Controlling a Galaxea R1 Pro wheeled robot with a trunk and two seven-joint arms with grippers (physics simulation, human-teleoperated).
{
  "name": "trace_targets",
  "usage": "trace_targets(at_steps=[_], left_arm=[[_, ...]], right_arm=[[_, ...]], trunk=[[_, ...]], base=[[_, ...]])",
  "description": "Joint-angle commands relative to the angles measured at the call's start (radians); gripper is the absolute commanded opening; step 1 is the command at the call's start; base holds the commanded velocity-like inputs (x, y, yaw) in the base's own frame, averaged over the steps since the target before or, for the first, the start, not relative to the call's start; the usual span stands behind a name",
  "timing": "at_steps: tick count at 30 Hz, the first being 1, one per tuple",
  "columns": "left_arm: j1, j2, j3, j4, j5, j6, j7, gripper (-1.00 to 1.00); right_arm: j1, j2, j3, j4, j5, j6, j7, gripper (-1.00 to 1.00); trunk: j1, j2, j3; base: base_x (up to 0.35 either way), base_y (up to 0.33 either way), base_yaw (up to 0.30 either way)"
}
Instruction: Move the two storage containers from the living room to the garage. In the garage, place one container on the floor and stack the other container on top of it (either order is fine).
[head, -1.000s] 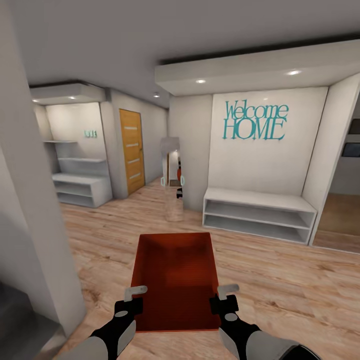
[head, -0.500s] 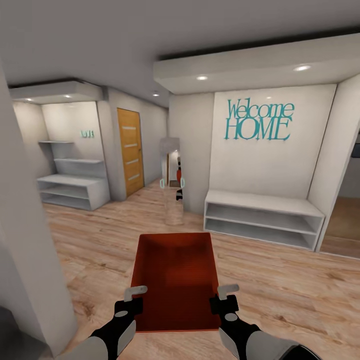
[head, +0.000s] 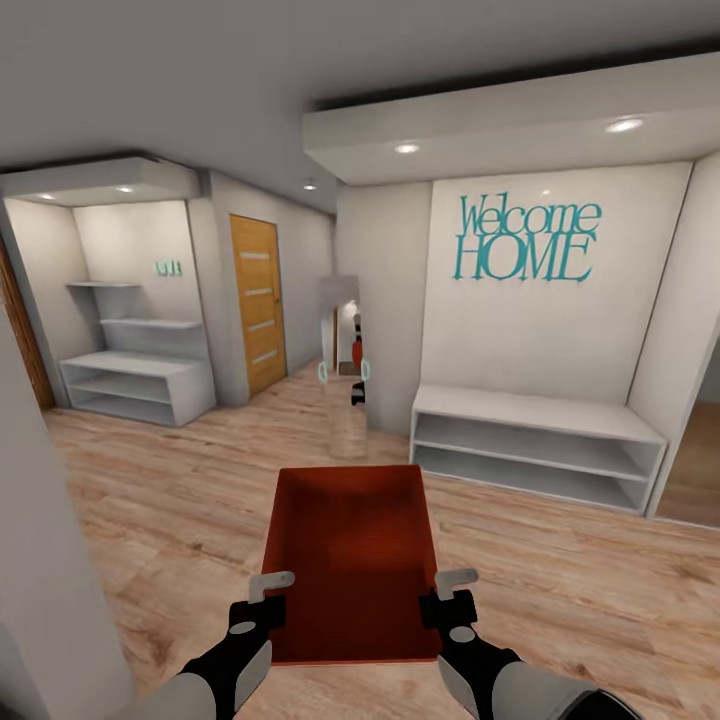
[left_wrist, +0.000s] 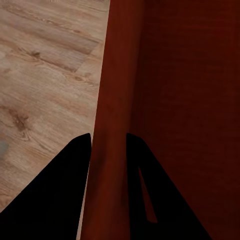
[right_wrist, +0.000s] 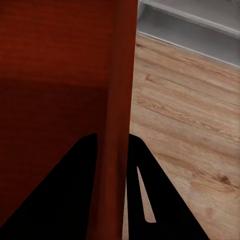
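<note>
I carry one orange-red storage container in front of me, open side up, above a light wood plank floor. My left gripper is shut on its left wall, one finger on each side of the wall. On the opposite wall my right gripper is shut the same way. The second container is out of view. I am in an entry hall, not the garage.
A white low bench stands ahead on the right under a teal "Welcome HOME" sign. White shelves sit at the left, an orange door beyond. A narrow mirror stands ahead at the wall corner. A wall corner is close at my left.
The whole view has shifted: I have moved forward past the left wall, which takes up less of the picture. The container and both grippers keep their places relative to me.
</note>
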Motion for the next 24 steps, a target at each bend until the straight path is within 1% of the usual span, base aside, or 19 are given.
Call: trace_targets(at_steps=[1, 24], left_arm=[[0.0, 0.0, 0.013, 0.001, 0.001, -0.005, 0.037, -1.0], [0.0, 0.0, 0.013, 0.001, 0.001, -0.005, 0.037, -1.0]], right_arm=[[0.0, 0.011, -0.017, -0.008, 0.009, 0.001, 0.027, -1.0], [0.0, 0.011, -0.018, -0.008, 0.009, 0.001, 0.027, -1.0]], trunk=[[0.001, -0.001, 0.0], [0.001, -0.001, 0.0]], base=[[0.322, 0.0, 0.0], [0.322, 0.0, 0.0]])
